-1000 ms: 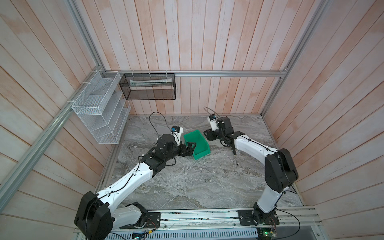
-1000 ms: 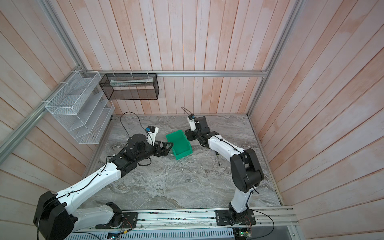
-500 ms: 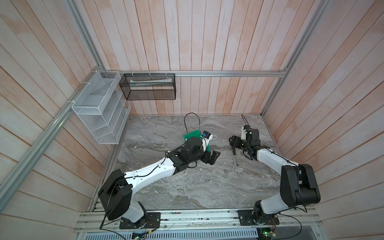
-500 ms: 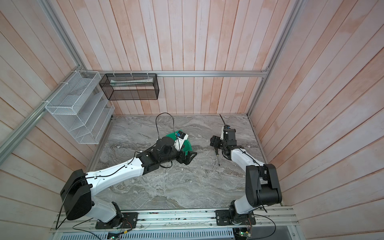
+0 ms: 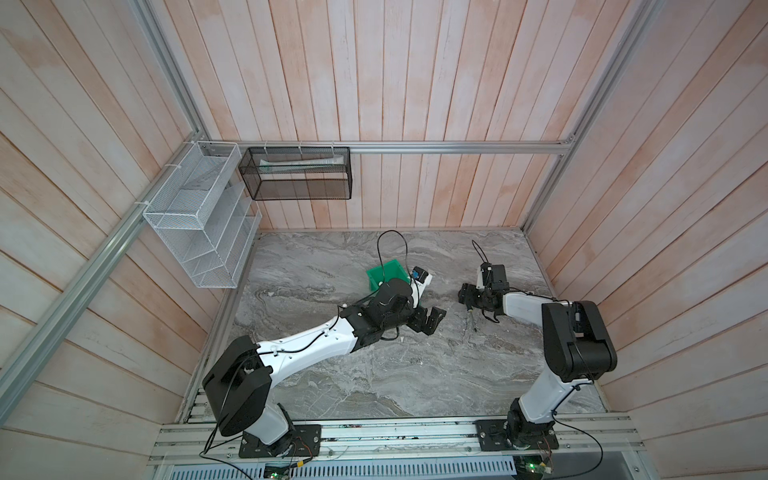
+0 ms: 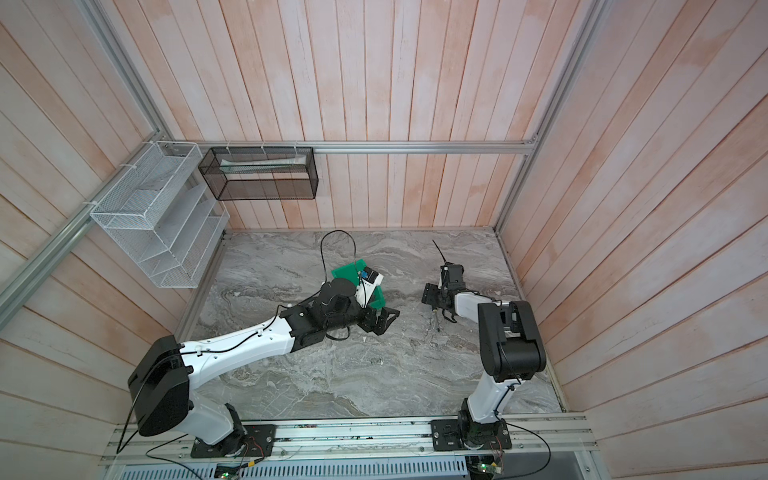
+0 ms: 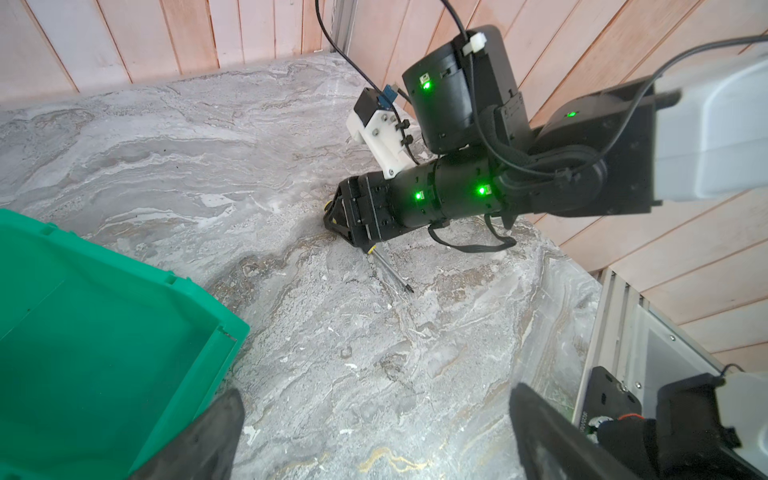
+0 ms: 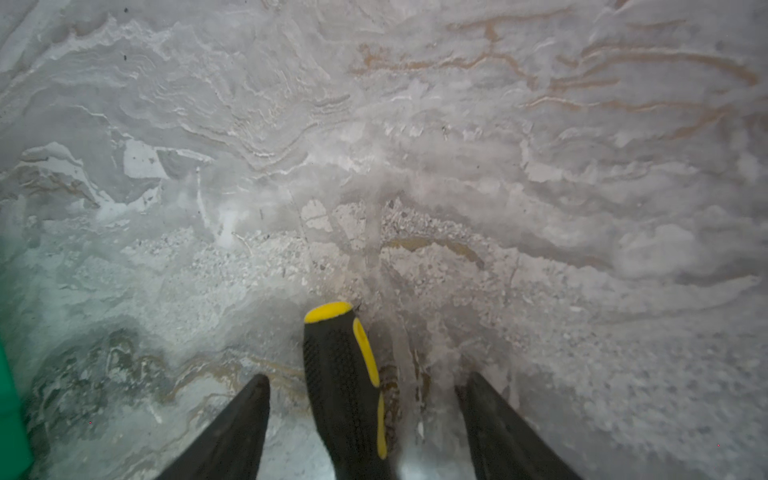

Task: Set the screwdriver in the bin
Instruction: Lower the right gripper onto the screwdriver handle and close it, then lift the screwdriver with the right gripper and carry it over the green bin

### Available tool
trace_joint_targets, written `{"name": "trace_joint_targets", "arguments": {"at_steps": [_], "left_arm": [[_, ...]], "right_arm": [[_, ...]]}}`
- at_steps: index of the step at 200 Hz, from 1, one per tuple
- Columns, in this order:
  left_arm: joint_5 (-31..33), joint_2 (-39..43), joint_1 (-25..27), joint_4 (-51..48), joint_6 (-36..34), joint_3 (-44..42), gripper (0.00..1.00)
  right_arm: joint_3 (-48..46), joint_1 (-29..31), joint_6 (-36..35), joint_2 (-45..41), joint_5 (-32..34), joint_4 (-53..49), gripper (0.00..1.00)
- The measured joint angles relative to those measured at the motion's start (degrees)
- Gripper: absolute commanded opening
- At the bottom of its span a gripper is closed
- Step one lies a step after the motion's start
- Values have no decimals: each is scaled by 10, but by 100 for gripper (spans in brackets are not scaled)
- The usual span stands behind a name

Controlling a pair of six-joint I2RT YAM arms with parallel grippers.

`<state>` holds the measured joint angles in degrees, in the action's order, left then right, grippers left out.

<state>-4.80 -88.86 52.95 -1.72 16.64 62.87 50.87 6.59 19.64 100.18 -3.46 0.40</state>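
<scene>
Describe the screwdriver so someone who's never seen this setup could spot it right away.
On the grey marble table, look right of the green bin, at the right gripper. The screwdriver lies flat there, handle between the open jaws, thin metal shaft sticking out. Its black handle with yellow trim marks the only loose tool there.

Both top views are bright and evenly lit, with only soft shadows on the marble table (image 5: pixel 374 374). The wide lens splays the wall planks (image 5: pixel 415 83) outward at the edges. The left wrist view is crisp mid-frame. Green lights (image 7: pixel 482 190) glow on the right arm (image 7: pixel 582 174), and the fingers (image 7: pixel 208 436) of the left gripper (image 7: pixel 376 395) are blurred up close. The right wrist view is dimmer and smeary. The screwdriver (image 8: pixel 340 374) looks soft, and the bin (image 8: pixel 8 415) casts a green tint nearby.
</scene>
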Motion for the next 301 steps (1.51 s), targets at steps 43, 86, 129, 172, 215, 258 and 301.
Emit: {"name": "trace_joint_targets", "arguments": {"at_steps": [43, 86, 129, 172, 215, 258, 301], "left_arm": [[8, 0, 0, 0, 3, 0, 100], [8, 0, 0, 0, 7, 0, 100], [8, 0, 0, 0, 12, 0, 100], [11, 5, 0, -1, 16, 0, 100], [20, 5, 0, -1, 17, 0, 100], [32, 5, 0, -5, 15, 0, 100], [58, 12, -2, -26, 0, 0, 100]], "right_arm": [[12, 3, -12, 10, 13, -7, 61], [14, 40, -22, 10, 61, -24, 57], [16, 53, -33, 10, 90, -39, 49], [17, 53, -36, 10, 109, -50, 32], [18, 53, -43, 9, 115, -52, 20], [18, 56, -43, -4, 112, -57, 17], [46, 69, -42, -41, 110, -71, 17]]}}
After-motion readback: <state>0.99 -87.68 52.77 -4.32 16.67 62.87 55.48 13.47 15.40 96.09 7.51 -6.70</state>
